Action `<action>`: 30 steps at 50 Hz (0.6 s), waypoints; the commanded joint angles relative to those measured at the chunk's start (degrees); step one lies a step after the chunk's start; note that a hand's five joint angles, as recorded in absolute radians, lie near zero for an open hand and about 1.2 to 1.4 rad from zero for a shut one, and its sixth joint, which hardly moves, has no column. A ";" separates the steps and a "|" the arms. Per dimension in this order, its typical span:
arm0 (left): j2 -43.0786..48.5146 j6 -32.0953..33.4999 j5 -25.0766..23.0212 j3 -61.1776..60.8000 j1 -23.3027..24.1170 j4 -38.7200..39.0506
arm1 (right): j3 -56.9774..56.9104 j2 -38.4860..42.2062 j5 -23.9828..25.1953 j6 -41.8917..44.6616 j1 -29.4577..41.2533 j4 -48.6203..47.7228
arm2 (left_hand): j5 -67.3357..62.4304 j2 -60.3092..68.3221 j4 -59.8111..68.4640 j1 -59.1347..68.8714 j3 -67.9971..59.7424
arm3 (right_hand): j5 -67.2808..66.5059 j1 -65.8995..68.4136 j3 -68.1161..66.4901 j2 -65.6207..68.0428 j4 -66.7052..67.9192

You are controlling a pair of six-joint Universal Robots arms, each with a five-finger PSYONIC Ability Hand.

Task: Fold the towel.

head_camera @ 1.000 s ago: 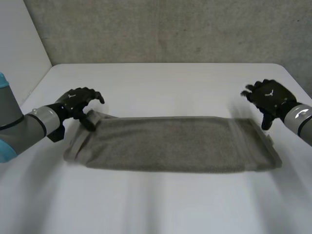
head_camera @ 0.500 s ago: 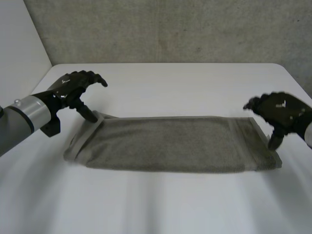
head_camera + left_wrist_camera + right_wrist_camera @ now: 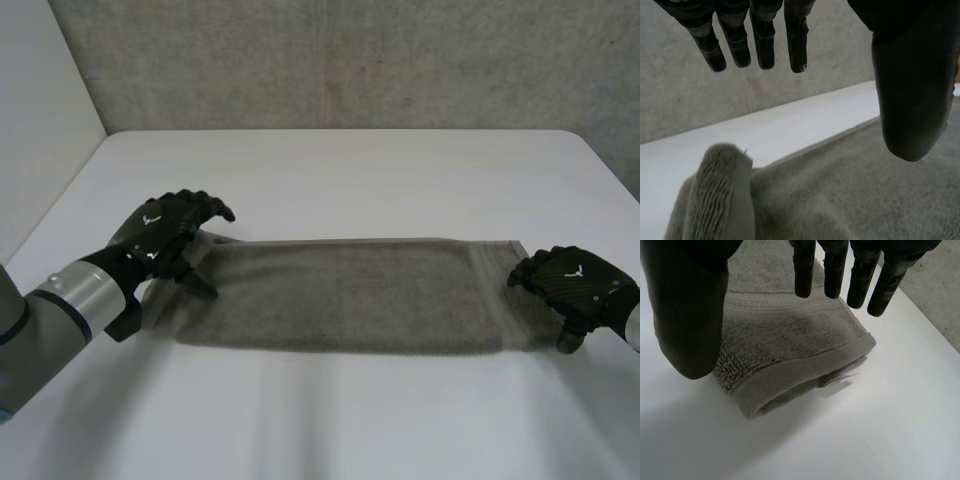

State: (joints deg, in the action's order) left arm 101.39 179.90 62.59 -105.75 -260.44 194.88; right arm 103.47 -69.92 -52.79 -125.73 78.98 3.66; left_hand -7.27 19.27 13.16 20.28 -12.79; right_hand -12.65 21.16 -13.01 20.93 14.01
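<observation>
A: Changes since half a second ago?

B: The left hand rose, the right dropped, and both drew in. Left moved from off the towel's far-left corner to above its left end. Right slid along the right end toward the near corner. Towel itself unmoved.

A: Layout, big to small.

B: White table [image 3: 330, 180]. Towel [image 3: 340, 295] lies flat on it as a long strip, long axis running left to right. It reaches from one hand to the other. Left hand [image 3: 168, 228] is over the towel's left end, right hand [image 3: 572, 285] over its right end. Each arm has its own end, and neither is nearer the middle.

A: Hand states?

B: Left: fingers [image 3: 762, 45] straight, thumb set wide, nothing held, cloth below the palm. Right: the same, spread wide and empty above the doubled right end.

A: So the next fold?

B: My guess is end to end along the long axis, and each hand must first pinch its end.

A: Anything unclear?

B: Can't tell whether any fingertip touches the cloth. The right hand covers the near-right corner from above. The left end is rumpled into a ridge [image 3: 722, 192], with its layers hard to sort. A small tag [image 3: 842, 380] pokes out at the right end.
</observation>
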 commanded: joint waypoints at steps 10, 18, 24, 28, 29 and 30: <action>2.67 0.19 1.66 1.07 -0.51 0.24 | -0.55 4.27 -0.12 3.30 0.39 -1.02 | -0.01 -1.99 -3.16 -3.00 2.79 | -15.02 16.51 3.01 16.75 -4.01; 2.67 0.01 1.75 1.07 -0.86 0.24 | -1.08 4.18 0.41 3.47 -0.23 -1.11 | -0.01 -1.99 -3.16 -3.00 2.79 | -57.35 58.84 3.01 59.07 -4.01; 2.14 0.01 1.84 0.98 -1.47 0.24 | -1.34 2.08 0.67 6.53 -5.48 -1.28 | 0.16 -2.16 -3.16 -3.17 2.79 | -57.35 58.84 3.01 59.07 -4.01; 1.44 0.01 1.84 1.07 -2.61 0.24 | -3.61 0.06 0.58 11.36 -11.11 -1.11 | 0.16 -2.16 -3.16 -3.17 2.79 | -57.35 58.84 3.01 59.07 -4.01; 1.44 0.01 1.84 1.07 -2.61 0.24 | -3.62 0.05 0.58 11.38 -11.13 -1.11 | 0.16 -2.16 -3.16 -3.17 2.79 | -57.35 58.84 3.01 59.07 -4.01; 1.09 0.01 1.84 1.07 -2.96 0.24 | -5.28 -0.56 0.58 12.77 -12.78 -1.02 | 0.32 -2.33 -3.16 -3.34 2.79 | -57.35 58.84 3.01 59.07 -4.01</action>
State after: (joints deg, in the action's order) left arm 103.45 179.91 64.41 -104.74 -262.22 195.12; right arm 101.59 -68.08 -52.17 -118.44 72.75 2.43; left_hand -7.26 19.27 13.16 20.28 -12.79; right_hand -65.67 73.56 -13.01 73.12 14.01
